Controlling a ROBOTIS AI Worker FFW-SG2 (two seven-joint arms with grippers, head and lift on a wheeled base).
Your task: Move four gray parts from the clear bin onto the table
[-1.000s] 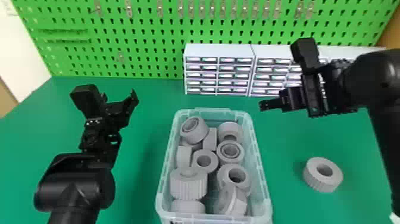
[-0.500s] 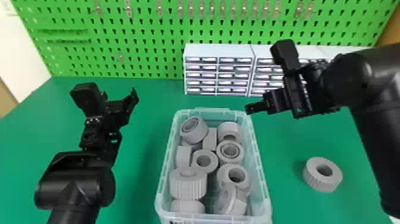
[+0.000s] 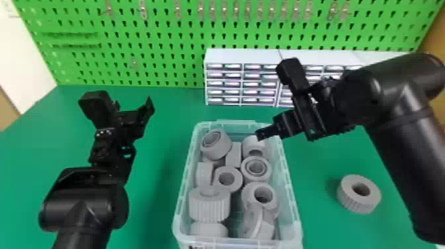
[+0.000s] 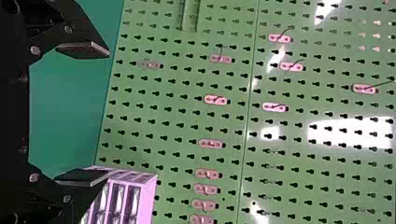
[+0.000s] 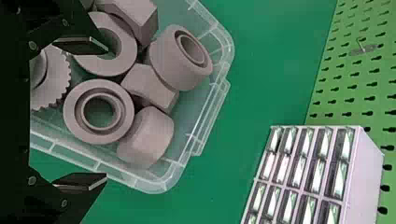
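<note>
The clear bin (image 3: 293,198) holds several gray parts, with a ringed one (image 3: 256,168) near its right wall. One gray part (image 3: 359,194) lies on the green table right of the bin. My right gripper (image 3: 261,134) hangs over the bin's far right corner; in the right wrist view the right gripper (image 5: 106,114) stands open, the ringed gray part (image 5: 77,112) beyond the gap between its fingers. Left of the bin, above the table, my left gripper (image 3: 134,106) is parked; the left gripper (image 4: 108,114) is open and empty in its wrist view.
White drawer cabinets (image 3: 241,58) stand behind the bin, against the green pegboard (image 3: 165,66). Green table (image 3: 159,185) surface lies between the left arm and the bin. The right forearm (image 3: 402,139) reaches in above the table on the right, close to the loose part.
From the right side, my right gripper has moved left to a place over the bin's far right corner. The left arm and the gray parts have kept their places.
</note>
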